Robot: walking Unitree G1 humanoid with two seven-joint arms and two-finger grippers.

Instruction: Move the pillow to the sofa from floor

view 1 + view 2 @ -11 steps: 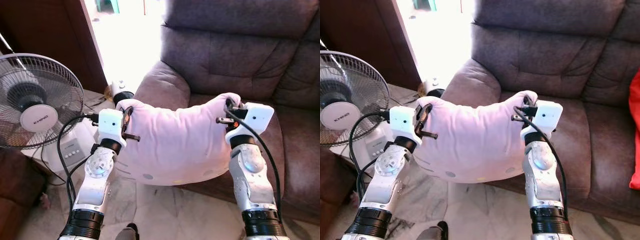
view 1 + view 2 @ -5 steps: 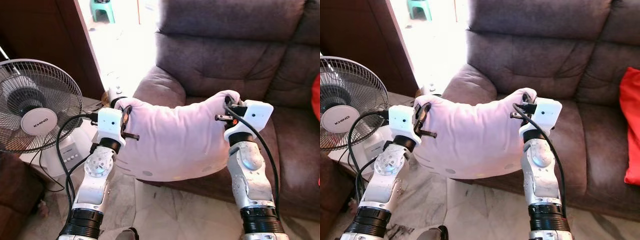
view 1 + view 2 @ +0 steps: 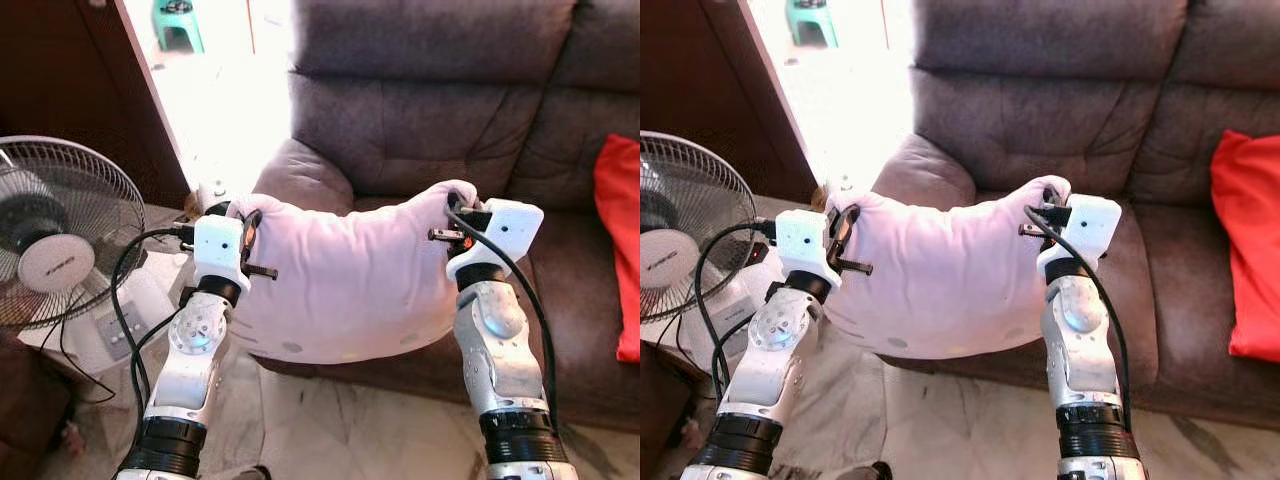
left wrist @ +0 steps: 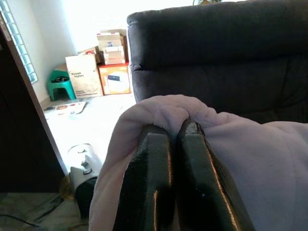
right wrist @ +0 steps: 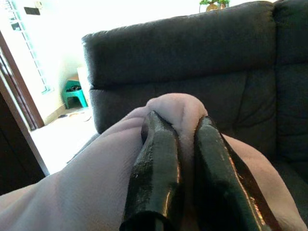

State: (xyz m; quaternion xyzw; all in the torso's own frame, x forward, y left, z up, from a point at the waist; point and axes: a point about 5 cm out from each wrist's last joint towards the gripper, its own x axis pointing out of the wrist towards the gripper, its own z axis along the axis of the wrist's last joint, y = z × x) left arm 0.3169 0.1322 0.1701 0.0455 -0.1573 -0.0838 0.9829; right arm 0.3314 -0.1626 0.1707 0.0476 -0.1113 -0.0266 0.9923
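Nearest: both silver arms are raised in front of the body, above the pale marble floor [image 3: 330,430]. The soft pale-pink fabric pillow [image 3: 350,280] is held up off the floor between them, sagging in the middle.

Left hand [image 3: 248,232] is clenched on the pillow's left top corner; in the left wrist view the black fingers [image 4: 154,183] are seen pinched nearly together on a fold of fabric. Right hand [image 3: 458,220] is clenched on the right top corner; in the right wrist view a bunch of fabric is gripped between its fingers [image 5: 156,163].

Position: the pillow hangs at the front edge of the dark brown-grey upholstered sofa [image 3: 430,110], its upper part overlapping the seat cushion next to the left armrest [image 3: 300,180]. Whether it touches the seat cannot be told.

To the robot's left, a white pedestal fan with wire grille [image 3: 55,240] stands beside the carry path, with a black cable near the left arm. Further right on the sofa seat lies a red cushion [image 3: 618,240], well apart from the pillow.

Step judged: carry phase, pick-up done, placement not yet done. Next move calls for the pillow to be advanced over the seat, lowered onto it, and both hands released. Risk judged: the sagging lower edge catching on the seat front.
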